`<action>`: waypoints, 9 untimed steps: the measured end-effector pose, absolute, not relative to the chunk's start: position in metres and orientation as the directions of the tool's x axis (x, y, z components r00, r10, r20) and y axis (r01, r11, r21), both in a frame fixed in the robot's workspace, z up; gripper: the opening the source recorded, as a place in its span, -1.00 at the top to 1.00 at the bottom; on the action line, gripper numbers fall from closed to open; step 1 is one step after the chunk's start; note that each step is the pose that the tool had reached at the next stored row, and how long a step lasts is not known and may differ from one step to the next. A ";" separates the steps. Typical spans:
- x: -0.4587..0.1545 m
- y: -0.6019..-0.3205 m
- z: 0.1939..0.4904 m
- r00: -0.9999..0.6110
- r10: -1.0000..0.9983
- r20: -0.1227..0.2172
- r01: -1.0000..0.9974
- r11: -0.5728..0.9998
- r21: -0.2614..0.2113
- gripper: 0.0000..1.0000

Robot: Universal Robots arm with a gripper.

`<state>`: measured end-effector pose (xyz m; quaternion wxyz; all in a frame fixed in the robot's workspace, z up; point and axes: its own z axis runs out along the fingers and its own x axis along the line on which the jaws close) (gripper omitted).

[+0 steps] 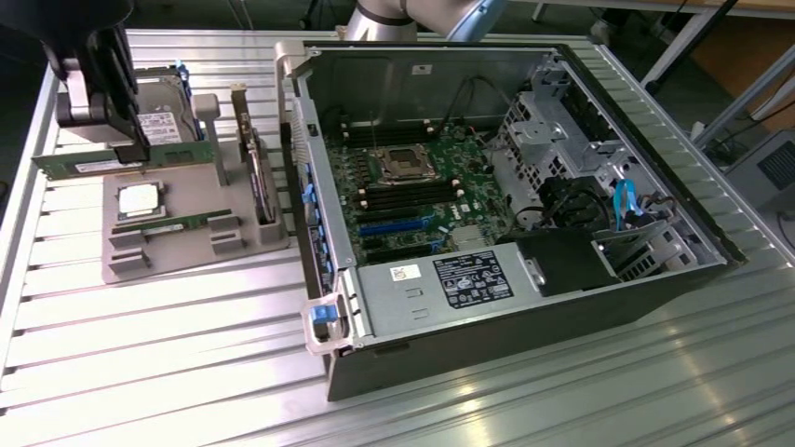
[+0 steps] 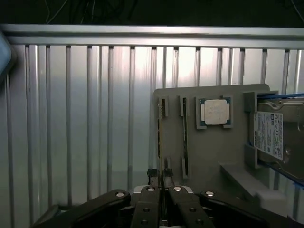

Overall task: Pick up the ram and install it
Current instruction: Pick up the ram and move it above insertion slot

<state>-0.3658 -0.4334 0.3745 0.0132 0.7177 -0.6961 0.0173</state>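
Ribbed metal table [image 1: 149,354] | gripper [image 1: 128,149] clenched on ram [image 1: 85,167] | hard drive [image 2: 268,135] label unreadable

Table [image 1: 149,335] shiny ribbed metal; tray [image 1: 174,250] matt plastic; ram [image 1: 118,164] green circuit-board.

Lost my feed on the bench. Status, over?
Gripper shut on the ram, held above the parts tray. Second stick sits in the tray. Expansion card stands in the tray, on the side nearest the open case.
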 end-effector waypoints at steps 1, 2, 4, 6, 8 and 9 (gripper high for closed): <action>-0.366 -0.433 0.376 0.030 -0.999 0.044 -1.000 -0.031 -0.005 0.74; -0.366 -0.433 0.378 0.030 -0.999 0.044 -1.000 -0.031 -0.005 0.74; -0.366 -0.433 0.381 0.030 -0.998 0.046 -1.000 -0.031 -0.005 0.74; -0.366 -0.433 0.384 0.030 -0.998 0.047 -1.000 -0.031 -0.005 0.74; -0.366 -0.433 0.386 0.030 -0.998 0.048 -1.000 -0.031 -0.005 0.74; -0.366 -0.433 0.388 0.030 -0.998 0.049 -1.000 -0.031 -0.005 0.74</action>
